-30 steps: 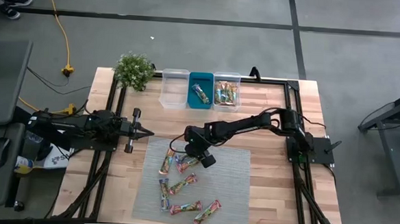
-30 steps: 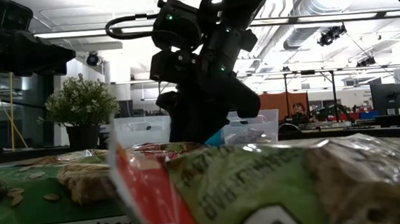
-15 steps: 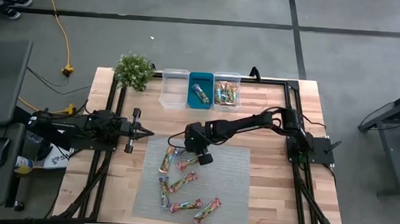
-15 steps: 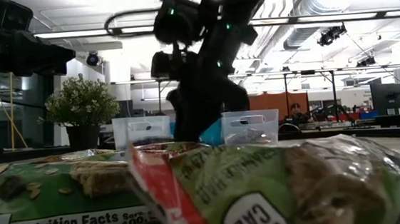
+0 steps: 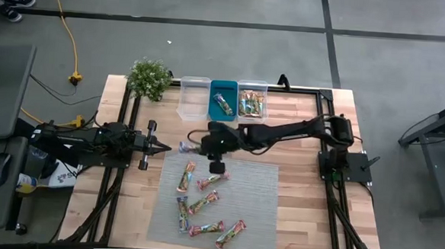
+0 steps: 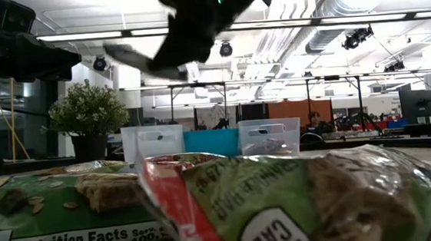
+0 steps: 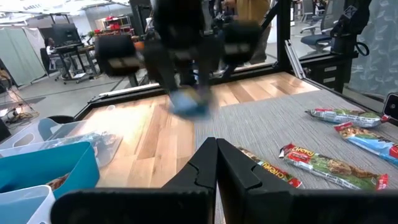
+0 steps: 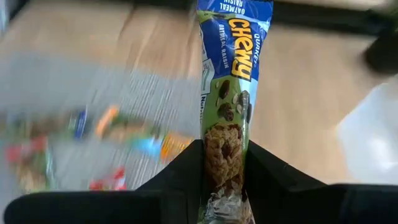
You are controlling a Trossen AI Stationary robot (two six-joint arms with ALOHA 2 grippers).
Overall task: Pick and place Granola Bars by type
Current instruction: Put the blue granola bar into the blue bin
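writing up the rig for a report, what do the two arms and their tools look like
Both arms are black and slim, built from jointed segments. The left tool tapers to a point with a short crossbar behind it. The right tool has two flat, matte black fingers. No markings are readable.

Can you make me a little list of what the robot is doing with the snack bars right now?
right gripper: fingers shut on a blue and green granola bar, lifted above the table's wooden top
left gripper: fingers shut, waiting at the table's left side
gray mat: six bars lying on it
teal bin: one bar inside
clear bin right of it: several bars inside
clear bin left of it: looks empty
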